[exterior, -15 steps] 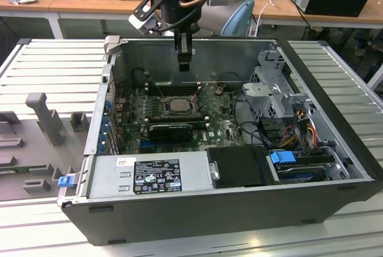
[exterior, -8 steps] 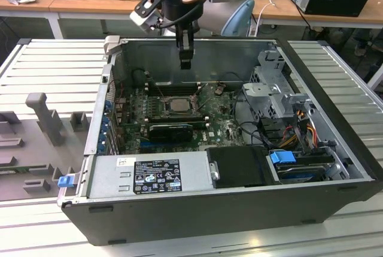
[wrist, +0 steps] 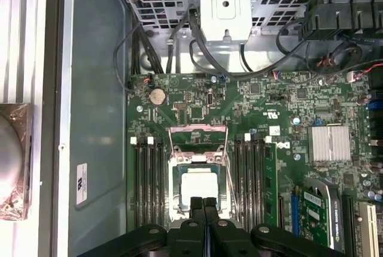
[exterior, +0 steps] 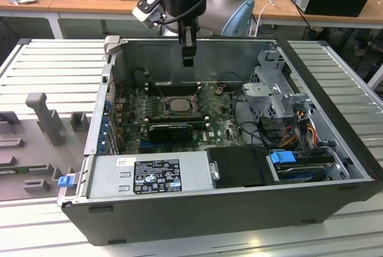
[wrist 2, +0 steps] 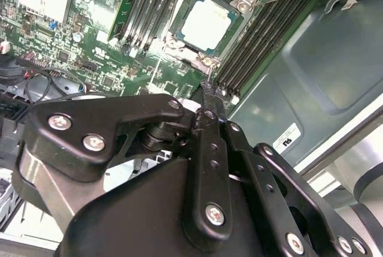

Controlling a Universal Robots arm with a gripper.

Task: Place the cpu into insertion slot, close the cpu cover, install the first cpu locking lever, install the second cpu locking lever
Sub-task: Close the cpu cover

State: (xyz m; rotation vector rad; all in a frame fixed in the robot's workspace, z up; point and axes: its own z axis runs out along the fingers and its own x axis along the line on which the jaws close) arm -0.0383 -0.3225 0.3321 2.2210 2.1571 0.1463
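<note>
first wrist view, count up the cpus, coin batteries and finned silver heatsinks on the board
cpu: 1
coin battery: 1
finned silver heatsink: 1
total: 3

PC case (exterior: pixel 209 209) sits on table (exterior: pixel 48 59); mobo (exterior: pixel 224 126) flat on its floor. Cpu (wrist: pixel 195 186) mid-board, btwn two banks of RAM slots (wrist: pixel 146 191). PSU (exterior: pixel 149 176) along case's near wall, drive cage (exterior: pixel 269 98) at exterior view's right. Gripper (exterior: pixel 188 59) above cpu, well apart.
</note>
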